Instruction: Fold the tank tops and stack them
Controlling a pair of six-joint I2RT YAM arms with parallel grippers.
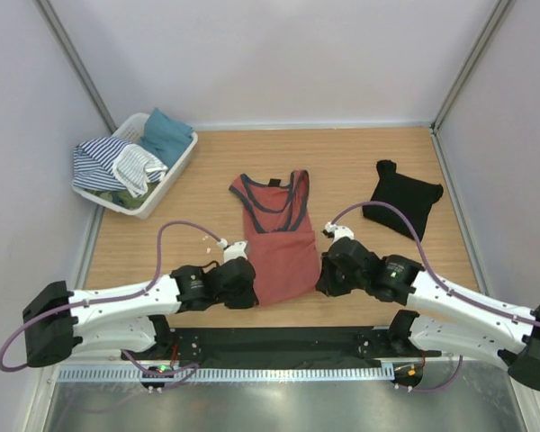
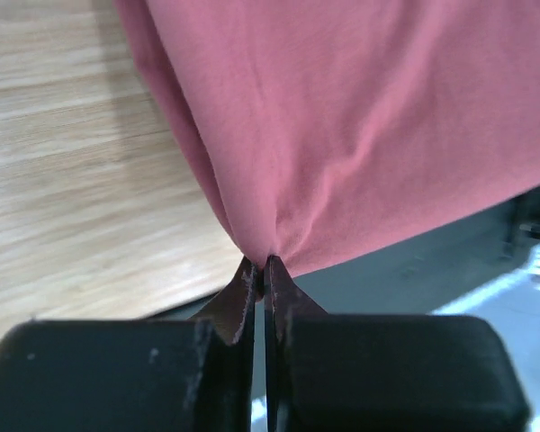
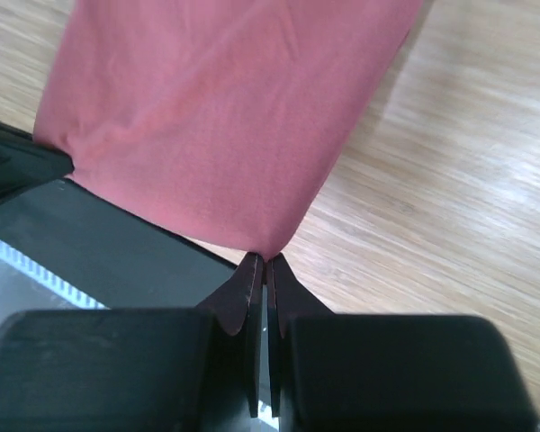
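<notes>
Hands (image 2: pixel 262 264) (image 3: pixel 260 259) at rust-red top (image 1: pixel 274 243) folded edge corners

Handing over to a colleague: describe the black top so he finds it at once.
On the wooden table, look toward the far right. The black top lies there alone; unlike the red top at the centre, it is plain black with no contrasting strap trim.

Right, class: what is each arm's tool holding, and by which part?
Both hold the rust-red tank top by its near folded edge: the left tool pinches one corner, the right tool the other.
</notes>
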